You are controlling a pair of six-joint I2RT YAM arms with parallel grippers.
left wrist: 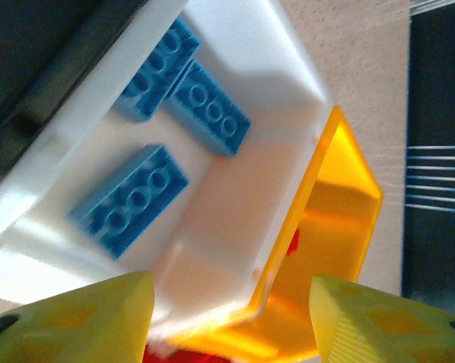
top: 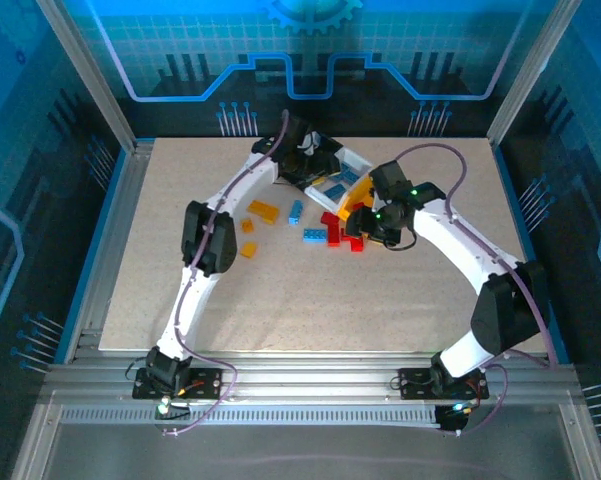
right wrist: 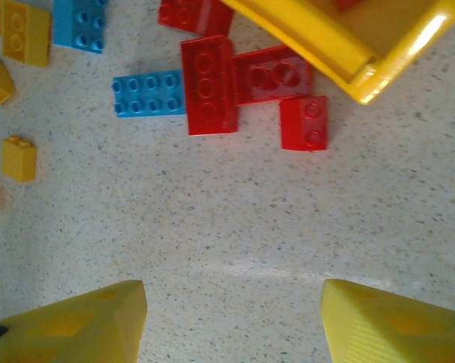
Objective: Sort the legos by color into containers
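Observation:
My left gripper (left wrist: 231, 325) hangs open over the near corner of the white bin (left wrist: 235, 189), with nothing between its fingers. Three light blue legos (left wrist: 129, 198) lie on that bin's floor. The yellow bin (left wrist: 341, 219) stands against the white one and has something red inside. My right gripper (right wrist: 231, 321) is open above bare table. Ahead of it lie red legos (right wrist: 208, 85), a blue one (right wrist: 148, 94) and orange ones (right wrist: 19, 159), next to the yellow bin (right wrist: 341, 38). From above, the left gripper (top: 315, 160) is at the bins and the right gripper (top: 363, 228) is by the red legos (top: 337, 238).
A black bin (left wrist: 38, 68) borders the white one on the far side. Loose orange legos (top: 263, 210) and blue ones (top: 314, 236) are scattered mid-table left of the right gripper. A metal frame (top: 100, 250) rims the table board.

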